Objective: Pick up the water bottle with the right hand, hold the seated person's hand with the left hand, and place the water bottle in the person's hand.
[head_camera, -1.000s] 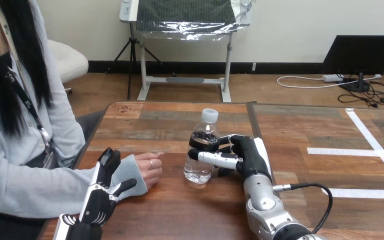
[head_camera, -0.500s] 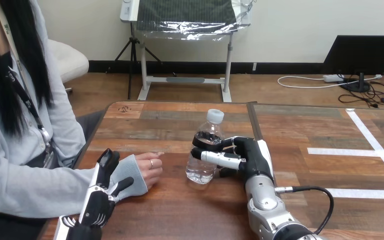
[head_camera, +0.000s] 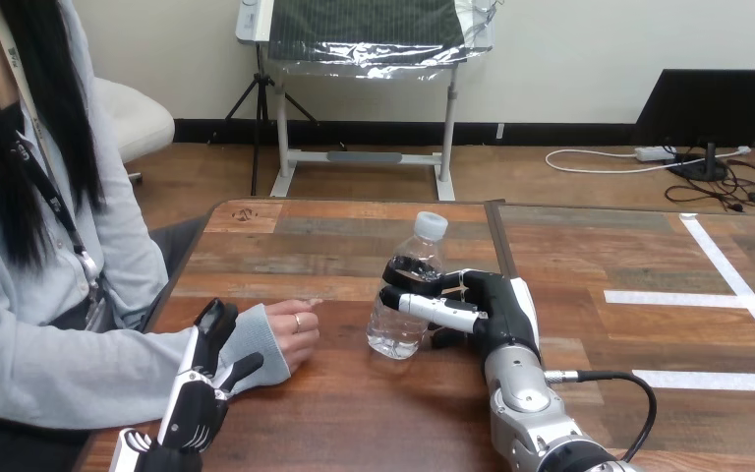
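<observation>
So, starting at the left of the wooden table (head_camera: 334,423): the robot's left hand (head_camera: 200,388) hovers above the table, in view in front of the person's grey sleeve (head_camera: 256,349) at the wrist. Its fingers are straight and its thumb is pointed toward the cuff, held in the air rather than wrapped round. Just beyond it the person's hand (head_camera: 290,334) sits on the table, loosely curled and not turned up.

Near that hand, but apart from it, is the water bottle (head_camera: 393,332), held at mid-table by the robot's right hand (head_camera: 496,315). The hand's fingers (head_camera: 433,308) are curled round the bottle's middle from the right. Whether the base touches the wood or hangs just above it, I cannot tell.

The bottle is clear thin plastic with a white cap (head_camera: 431,224), and I would judge it light, smooth and easy to dent. Too hard a squeeze would buckle the wall, and too loose a grip would let it slide. The waist, where the fingers are now, looks the sensible place to hold it. That leaves the lower body free for the person to take.

Its long axis runs close to upright, cap uppermost, with the top leaning a little toward the right of the view. Any water inside will shift as it tips, so I would expect it to travel best kept near vertical.
</observation>
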